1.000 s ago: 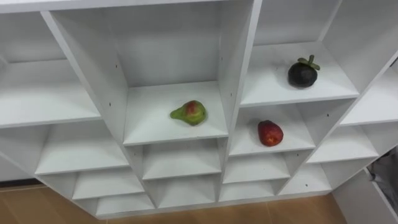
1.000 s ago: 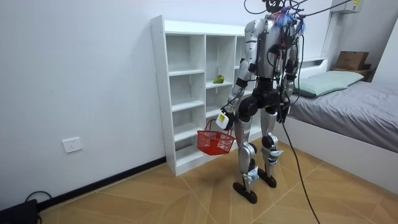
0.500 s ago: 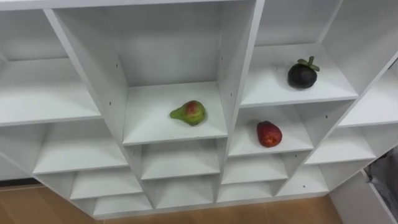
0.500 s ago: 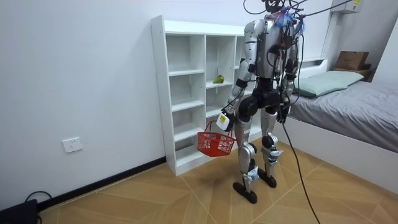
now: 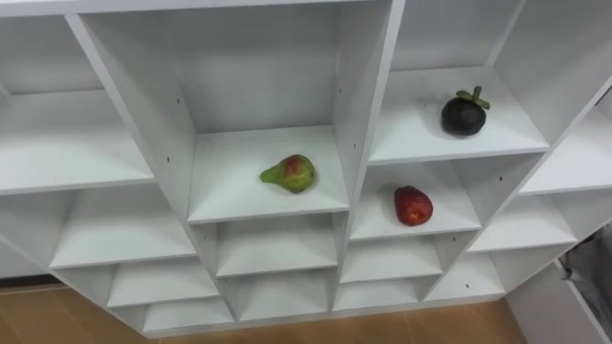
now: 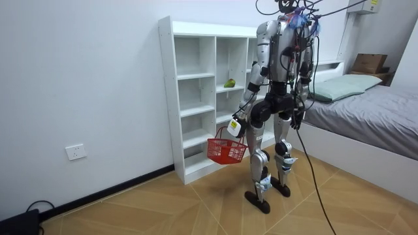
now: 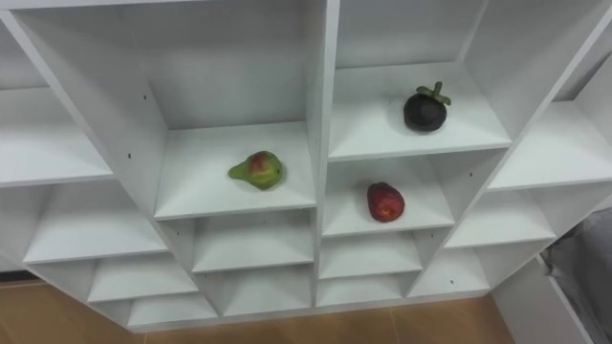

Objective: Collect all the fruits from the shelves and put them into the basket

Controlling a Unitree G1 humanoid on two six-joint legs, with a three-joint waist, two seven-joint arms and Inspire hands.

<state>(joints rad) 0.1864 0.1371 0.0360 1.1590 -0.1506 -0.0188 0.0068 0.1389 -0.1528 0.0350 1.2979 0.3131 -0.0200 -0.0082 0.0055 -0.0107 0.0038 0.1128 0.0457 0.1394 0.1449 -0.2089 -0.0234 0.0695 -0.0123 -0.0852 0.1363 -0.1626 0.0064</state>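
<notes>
Currently you are standing upright on the wooden floor (image 6: 196,209), close in front of the white closet (image 5: 368,105), with the bed (image 6: 366,104) off to the room view's right. Your left hand (image 6: 237,125) hangs low at your side with its fingers curled round the handle of the red basket (image 6: 226,150), which dangles below it, near the lower shelves. Your right hand (image 6: 296,120) hangs by your hip on the bed side, and whether it is open or closed cannot be made out. All three fruits lie on the shelves, well apart from either hand. The green pear (image 5: 290,173) with its red blush lies on its side in the middle column. The dark mangosteen (image 5: 461,113) sits upright in the column to the right of it, on a slightly higher shelf. The red fruit (image 5: 413,205) rests in the compartment directly beneath the mangosteen.
</notes>
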